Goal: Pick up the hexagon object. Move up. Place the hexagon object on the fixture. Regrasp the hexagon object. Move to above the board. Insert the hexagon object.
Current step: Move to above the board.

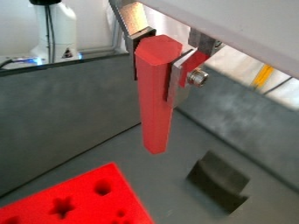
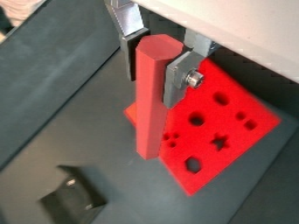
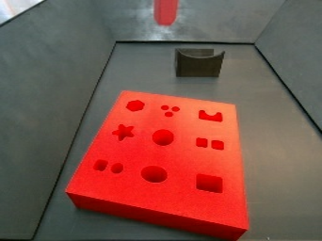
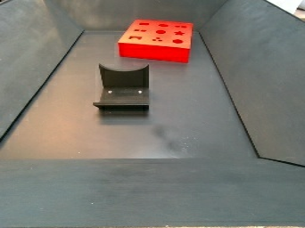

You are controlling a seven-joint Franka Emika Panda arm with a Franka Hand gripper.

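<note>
My gripper (image 1: 163, 64) is shut on the top end of the hexagon object (image 1: 156, 105), a long salmon-red prism that hangs upright below the fingers, well above the floor; both wrist views show this (image 2: 149, 105). Only its lower end shows at the upper edge of a side view (image 3: 165, 11). The fixture (image 1: 219, 181), a dark block with a U-shaped notch, stands empty on the floor (image 2: 73, 199) (image 3: 198, 61) (image 4: 123, 87). The board (image 3: 164, 151), a bright red slab with shaped holes, lies flat (image 1: 82, 201) (image 2: 222, 122) (image 4: 158, 40). The gripper is out of view in both side views.
Sloped dark grey walls (image 3: 51, 75) enclose the grey floor (image 4: 167, 134) on all sides. The fixture stands apart from the board, with bare floor between them.
</note>
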